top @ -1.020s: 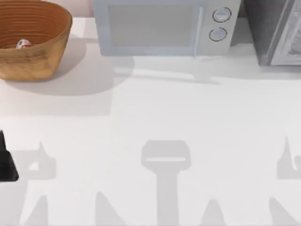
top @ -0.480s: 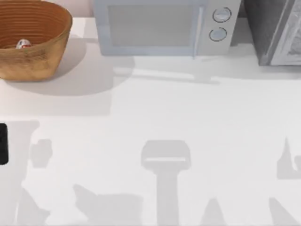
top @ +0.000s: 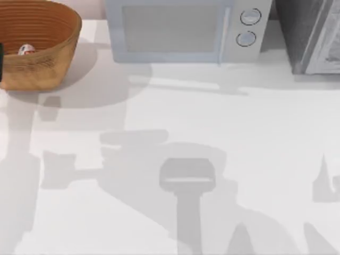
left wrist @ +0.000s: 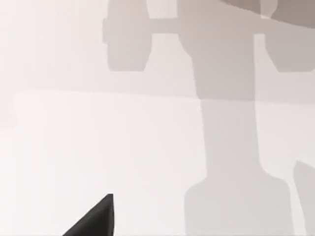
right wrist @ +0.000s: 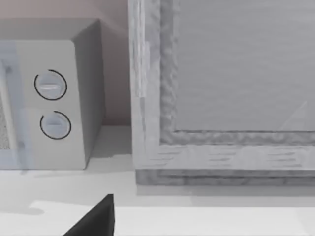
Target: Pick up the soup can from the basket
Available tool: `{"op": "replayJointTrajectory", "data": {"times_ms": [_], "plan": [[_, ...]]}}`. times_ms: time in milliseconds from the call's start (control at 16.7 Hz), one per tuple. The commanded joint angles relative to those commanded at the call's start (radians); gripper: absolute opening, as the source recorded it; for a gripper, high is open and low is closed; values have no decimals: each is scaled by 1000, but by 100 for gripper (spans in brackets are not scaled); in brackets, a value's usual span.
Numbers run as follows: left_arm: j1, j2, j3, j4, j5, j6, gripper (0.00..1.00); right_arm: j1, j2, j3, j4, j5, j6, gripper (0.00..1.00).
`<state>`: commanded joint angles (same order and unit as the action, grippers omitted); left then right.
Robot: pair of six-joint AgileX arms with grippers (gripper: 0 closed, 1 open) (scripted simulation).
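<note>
The basket is a round orange-brown wicker bowl at the table's far left corner. The soup can lies inside it as a small red and white shape against the near inner wall. A dark sliver of my left arm shows at the top view's left edge, level with the basket's near wall. In the left wrist view a black part of my left gripper hangs over bare white table with arm shadows. In the right wrist view a black part of my right gripper is low in front of the appliances.
A pale microwave with two round knobs stands at the back centre. A grey textured appliance fills the back right corner. The white tabletop stretches across the middle and front, crossed by arm shadows.
The dark part of my left arm at the left edge has travelled from the front of the table back to beside the basket. Its shadows have spread across the table's middle.
</note>
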<state>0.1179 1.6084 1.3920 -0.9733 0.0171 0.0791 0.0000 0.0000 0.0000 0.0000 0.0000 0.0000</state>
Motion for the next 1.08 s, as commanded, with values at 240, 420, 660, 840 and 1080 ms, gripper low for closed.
{"op": "replayJointTrajectory", "data": {"times_ms": [240,420,660,840,1080], "plan": [[8,337,441,-155,24,6,100,0,0,0,0,0,0,100],[8,565,750,-259,46,11,100,0,0,0,0,0,0,100],[-7,834,1106,-385,84,15,100,0,0,0,0,0,0,100],[-21,999,1314,-462,109,17,100,0,0,0,0,0,0,100],[-32,1141,1483,-525,129,17,100,0,0,0,0,0,0,100]]}}
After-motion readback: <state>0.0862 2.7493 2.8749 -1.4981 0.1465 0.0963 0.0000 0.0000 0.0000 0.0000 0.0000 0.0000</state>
